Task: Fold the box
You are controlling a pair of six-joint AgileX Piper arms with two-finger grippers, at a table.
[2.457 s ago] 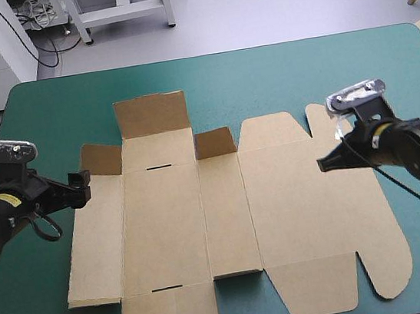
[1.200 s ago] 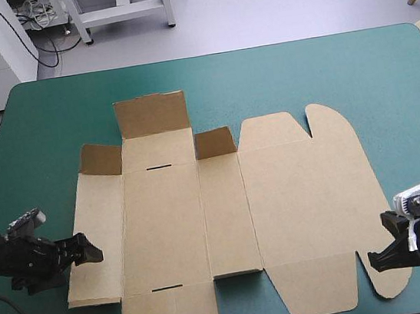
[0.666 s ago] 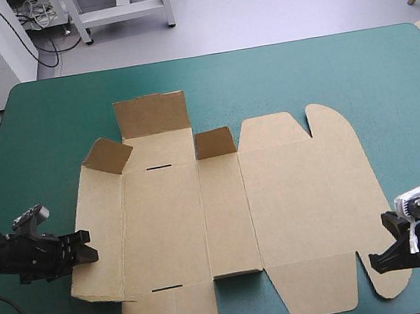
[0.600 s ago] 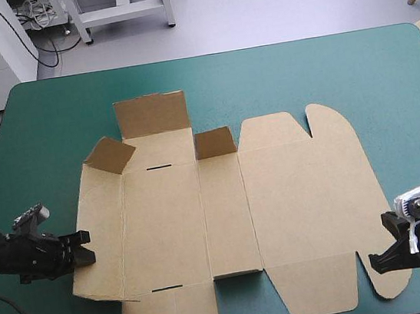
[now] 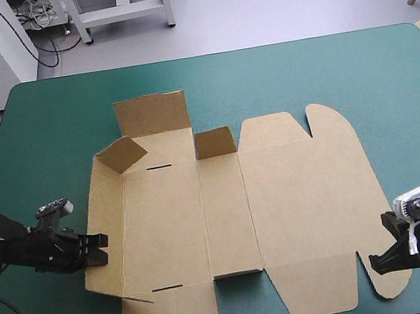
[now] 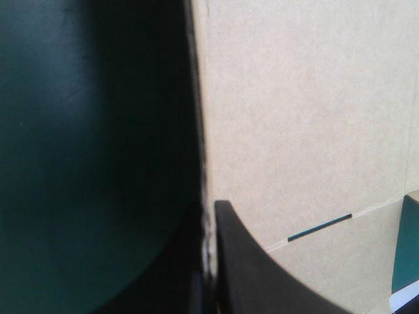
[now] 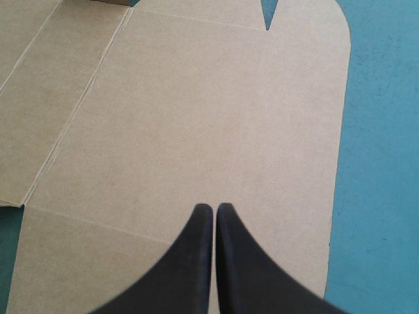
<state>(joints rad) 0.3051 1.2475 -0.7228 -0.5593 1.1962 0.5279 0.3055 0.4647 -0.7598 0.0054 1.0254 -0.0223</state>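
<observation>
A: Which step is going on?

B: Prob. raising the left side wall. The box is lying mid-table on the teal-green cover. It's mostly flat, but that wall is tilting up.

A: Who's holding it?

B: The left gripper. Its black fingers are pinching the wall's outer edge, nearly closed w/ the board btw them.

A: And the right gripper?

B: It's sitting at the near right corner of the lid. Its fingers are pressing together and holding nothing.

A: What's next, u think?

B: I'm guessing tipping the wall till it's standing straight. That calls for a firm pinch so the board isn't slipping out.

A: Is one view showing more than another?

B: Yep. The left wrist view is showing the board's thin edge right btw the fingers, plus a small slot. The high view isn't showing that grip well. Only the high view is showing the little corner flap leaning inward. The right wrist view is showing just flat lid under the closed tips.
</observation>
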